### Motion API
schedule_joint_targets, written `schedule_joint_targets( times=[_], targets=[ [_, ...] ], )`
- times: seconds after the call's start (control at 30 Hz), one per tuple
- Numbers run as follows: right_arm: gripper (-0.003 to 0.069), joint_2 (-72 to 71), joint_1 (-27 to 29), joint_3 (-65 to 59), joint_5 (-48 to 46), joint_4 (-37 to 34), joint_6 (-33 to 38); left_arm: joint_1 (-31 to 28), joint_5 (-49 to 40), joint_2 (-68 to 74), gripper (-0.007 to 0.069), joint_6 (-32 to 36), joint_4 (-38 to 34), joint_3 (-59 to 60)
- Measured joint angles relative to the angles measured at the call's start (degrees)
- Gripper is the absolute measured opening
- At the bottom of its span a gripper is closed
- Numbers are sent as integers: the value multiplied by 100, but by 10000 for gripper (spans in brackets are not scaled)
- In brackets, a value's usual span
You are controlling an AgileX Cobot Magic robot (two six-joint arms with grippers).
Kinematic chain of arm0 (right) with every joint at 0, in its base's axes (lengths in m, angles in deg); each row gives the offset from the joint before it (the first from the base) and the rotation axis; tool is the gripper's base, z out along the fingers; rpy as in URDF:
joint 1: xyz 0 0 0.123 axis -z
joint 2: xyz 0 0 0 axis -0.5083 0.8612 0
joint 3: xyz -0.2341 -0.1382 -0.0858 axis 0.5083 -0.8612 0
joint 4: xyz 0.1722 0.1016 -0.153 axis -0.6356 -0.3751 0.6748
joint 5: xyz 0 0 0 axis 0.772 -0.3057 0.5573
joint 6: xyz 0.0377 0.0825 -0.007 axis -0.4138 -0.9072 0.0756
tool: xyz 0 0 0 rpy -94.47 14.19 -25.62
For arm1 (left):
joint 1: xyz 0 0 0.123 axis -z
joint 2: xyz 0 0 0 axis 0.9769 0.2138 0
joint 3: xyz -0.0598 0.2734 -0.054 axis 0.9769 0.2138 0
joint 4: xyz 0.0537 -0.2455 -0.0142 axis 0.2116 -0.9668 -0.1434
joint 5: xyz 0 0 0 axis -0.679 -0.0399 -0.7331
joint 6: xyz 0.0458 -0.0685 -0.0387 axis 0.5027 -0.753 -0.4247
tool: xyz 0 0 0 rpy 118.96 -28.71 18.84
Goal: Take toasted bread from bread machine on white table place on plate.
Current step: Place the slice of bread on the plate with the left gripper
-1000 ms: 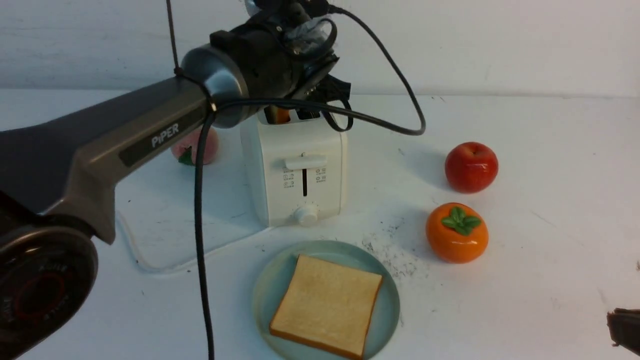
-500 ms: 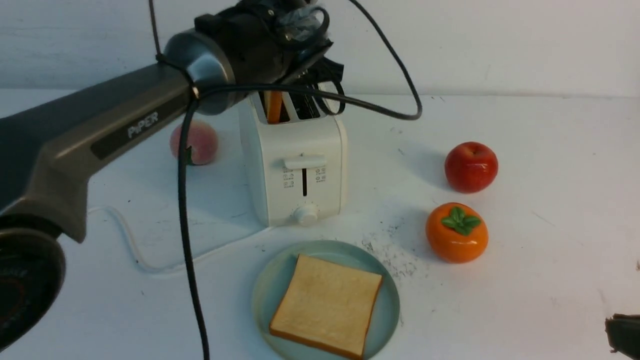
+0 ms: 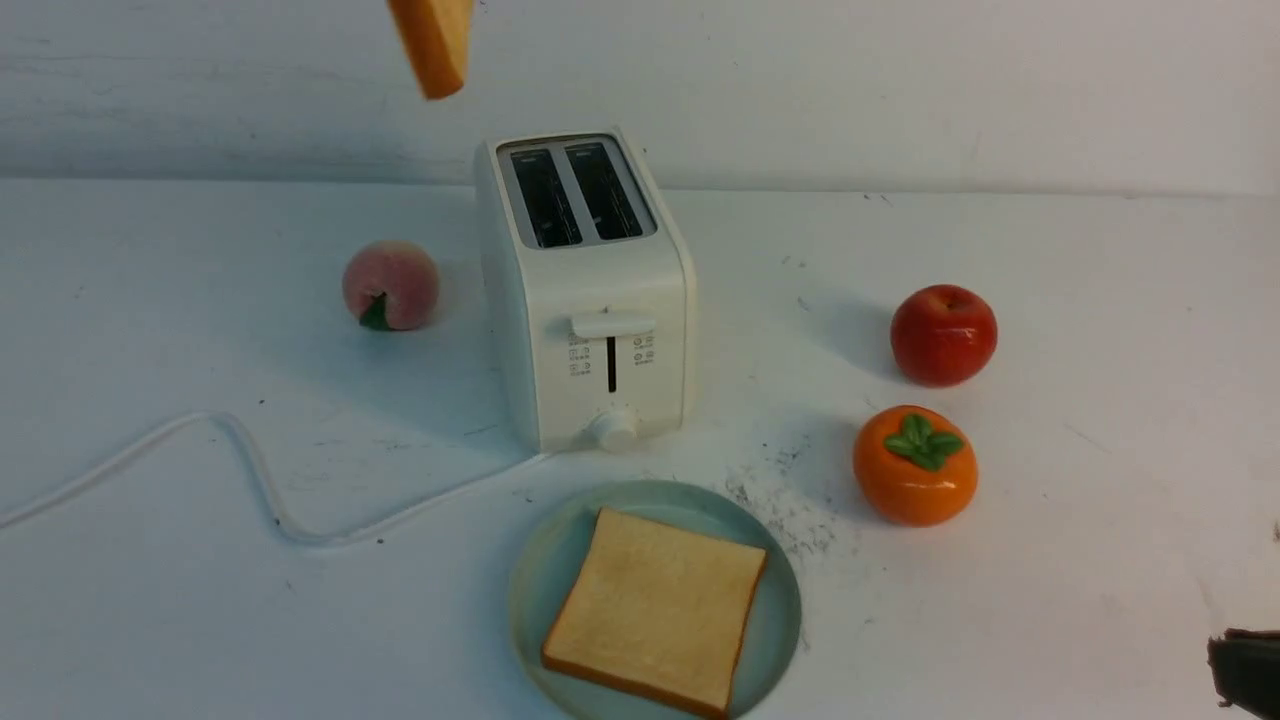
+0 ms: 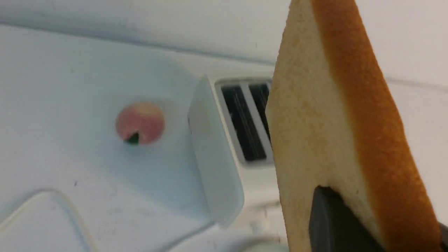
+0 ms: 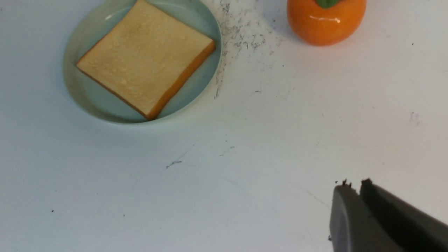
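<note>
One slice of toasted bread (image 3: pixel 432 45) hangs high above the bread machine (image 3: pixel 590 300), and only its lower corner shows in the front view. In the left wrist view my left gripper (image 4: pixel 381 217) is shut on this slice (image 4: pixel 315 140), with a dark finger (image 4: pixel 332 224) pressed on its pale face. Both slots of the bread machine (image 4: pixel 217 168) look empty. A second slice (image 3: pixel 655 610) lies flat on the blue-green plate (image 3: pixel 530 590) on the white table (image 3: pixel 1100 560). My right gripper (image 5: pixel 353 185) is shut and holds nothing, low at the front right (image 3: pixel 1245 668), well away from the plate (image 5: pixel 87 101).
A peach (image 3: pixel 390 285) sits left of the bread machine. A red apple (image 3: pixel 943 333) and an orange persimmon (image 3: pixel 914 465) stand to its right. The white cord (image 3: pixel 250 470) snakes over the table's left side. Dark crumbs (image 3: pixel 790 510) lie between plate and persimmon.
My left arm rose out of the front view and drew the slice up out of the bread machine's left slot. The right gripper barely moved.
</note>
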Motion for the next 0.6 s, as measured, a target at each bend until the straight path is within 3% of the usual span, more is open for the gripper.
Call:
schedule_joint_targets(
  times=[0.1, 0.2, 0.23, 0.4, 0.6],
  targets=[
    [43, 0, 0, 0, 0, 0, 0, 0, -140, -230, 98, 359, -731, 454],
    [43, 0, 0, 0, 15, 0, 0, 0, -93, -290, 98, 1107, -2209, 1731],
    [43, 0, 0, 0, 19, 0, 0, 0, -72, -284, 98, 1158, -2288, 1918],
    [43, 0, 0, 0, 77, -73, 0, 0, 2071, -136, 98, 2246, -3926, 4181],
    [43, 0, 0, 0, 82, -102, 0, 0, 3711, -10, 98, 2790, -4402, 5018]
  ],
)
